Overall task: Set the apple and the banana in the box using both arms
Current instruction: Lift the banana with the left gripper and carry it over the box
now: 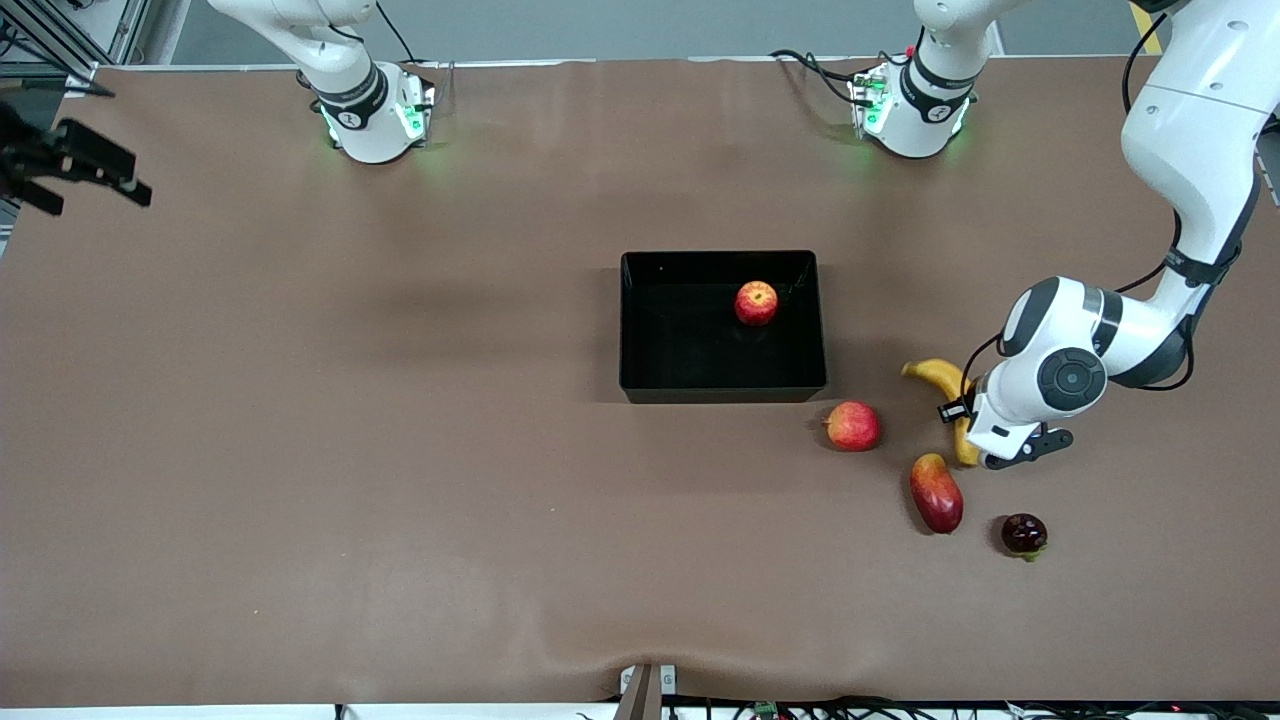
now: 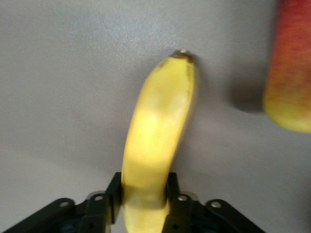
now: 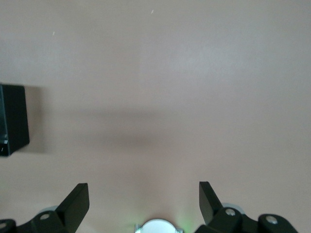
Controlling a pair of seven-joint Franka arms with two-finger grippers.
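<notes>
the apple (image 1: 756, 303) sits inside the box (image 1: 640, 330). the left gripper (image 2: 144, 201) is clenched on the banana (image 2: 158, 141), at the box's four o'clock on the table. the right gripper (image 3: 144, 201) waits with its fingers spread, at the box's ten o'clock.

front: high, faces bases | left wrist: close on banana (image 2: 155, 141) | right wrist: above table (image 3: 170, 73)

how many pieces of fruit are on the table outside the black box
4. The banana lies beside the box, the left gripper's fingers closed around it. A pink-red fruit, a mango and a dark fruit sit nearer the camera. None seem hidden.
</notes>
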